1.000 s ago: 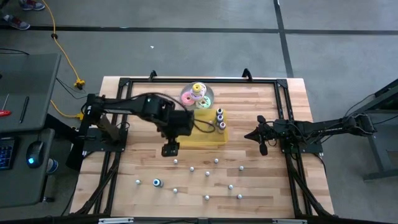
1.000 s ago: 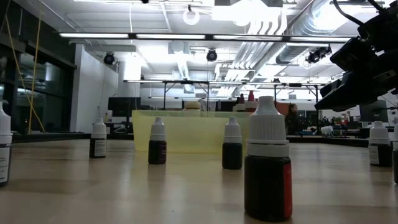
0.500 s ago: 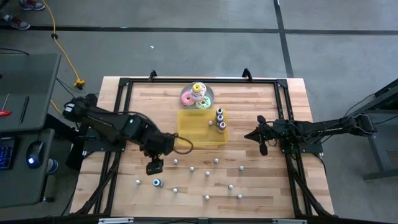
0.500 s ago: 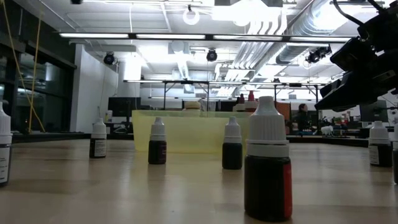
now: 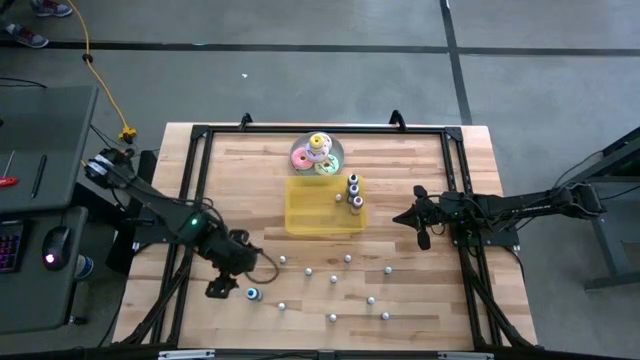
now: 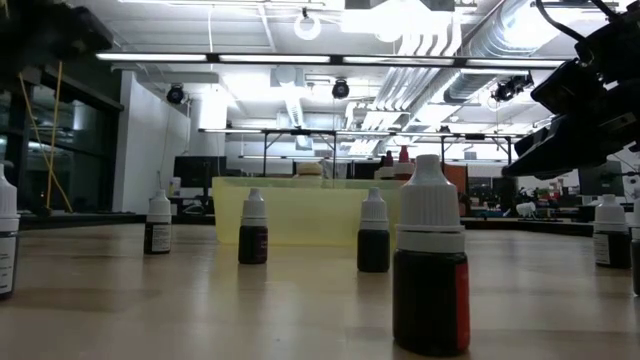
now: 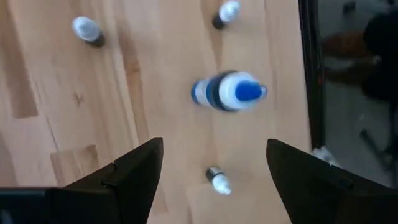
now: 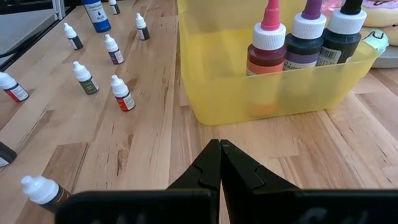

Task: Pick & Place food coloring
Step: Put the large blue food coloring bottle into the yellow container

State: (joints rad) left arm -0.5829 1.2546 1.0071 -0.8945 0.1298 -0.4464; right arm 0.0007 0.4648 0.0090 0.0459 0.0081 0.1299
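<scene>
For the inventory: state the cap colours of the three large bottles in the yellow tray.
Pink, purple and black, clearest in the right wrist view.

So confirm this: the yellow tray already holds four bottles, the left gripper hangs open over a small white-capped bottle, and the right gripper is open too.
Not quite: the right gripper is shut, its fingers pressed together in the right wrist view. The rest stands: four bottles are in the yellow tray, and the left gripper hangs open over a small white-capped bottle.
</scene>
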